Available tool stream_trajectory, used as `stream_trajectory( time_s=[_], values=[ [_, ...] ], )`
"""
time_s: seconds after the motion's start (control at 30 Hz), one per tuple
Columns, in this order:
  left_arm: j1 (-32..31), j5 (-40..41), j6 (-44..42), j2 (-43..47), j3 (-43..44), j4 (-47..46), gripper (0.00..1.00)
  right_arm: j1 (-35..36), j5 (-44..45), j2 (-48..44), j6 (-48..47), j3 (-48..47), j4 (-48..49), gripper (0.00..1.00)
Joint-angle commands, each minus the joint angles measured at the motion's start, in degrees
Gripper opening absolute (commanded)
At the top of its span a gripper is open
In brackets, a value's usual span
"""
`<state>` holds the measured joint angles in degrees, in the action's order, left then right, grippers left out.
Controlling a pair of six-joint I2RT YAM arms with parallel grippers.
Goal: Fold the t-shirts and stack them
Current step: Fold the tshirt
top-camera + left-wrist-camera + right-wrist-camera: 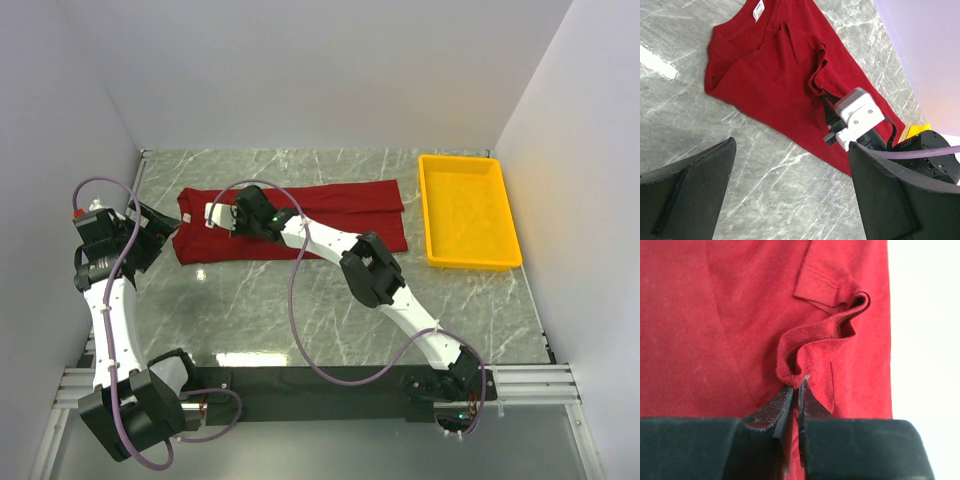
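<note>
While the maroon t-shirt (350,205) lies spread on the desk (300,320) toward twelve o'clock, the right gripper (796,390) is pinched tight on a raised sleeve fold — cloth caught between its tips. The left gripper (791,145) hangs at nine o'clock, jaws wide, holding nothing.

**T-shirt across the back of the table, tray at its right**

The t-shirt (340,205) lies lengthwise on the table (300,320), toward the back, with its neck tag (758,10) at the left end. The tray (432,215) sits near its right end, a little apart. My right pincer (796,385) is on the t-shirt's left half, at a raised fold. My left pincer (160,228) hangs just off its left edge.
</note>
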<state>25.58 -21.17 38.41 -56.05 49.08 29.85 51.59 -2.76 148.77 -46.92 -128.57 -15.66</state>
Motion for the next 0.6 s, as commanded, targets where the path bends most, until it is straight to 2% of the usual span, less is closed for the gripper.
stream_trajectory(
  time_s=[0.0, 0.07, 0.4, 0.47, 0.57],
  values=[
    [0.17, -1.16, 0.08, 0.77, -0.13, -0.84, 0.99, -0.53, 0.74, -0.85, 4.01, -3.35, 4.84, 0.05],
    [0.17, -1.24, 0.08, 0.77, -0.21, -0.93, 0.99, -0.97, 1.53, -1.29, 5.34, -3.44, 6.34, 0.00],
    [0.17, -2.47, 0.35, 0.24, -0.83, -1.72, 0.99, -1.76, 7.33, -2.08, 9.38, -0.89, 10.73, 0.00],
    [0.17, -2.65, 0.26, 0.07, -0.83, -1.81, 0.99, -2.02, 8.30, -1.99, 9.39, -0.71, 11.44, 0.02],
    [0.17, -2.82, 0.26, -0.02, -0.83, -1.90, 0.99, -2.29, 10.32, -1.56, 9.47, -0.45, 12.23, 0.12]
  ],
)
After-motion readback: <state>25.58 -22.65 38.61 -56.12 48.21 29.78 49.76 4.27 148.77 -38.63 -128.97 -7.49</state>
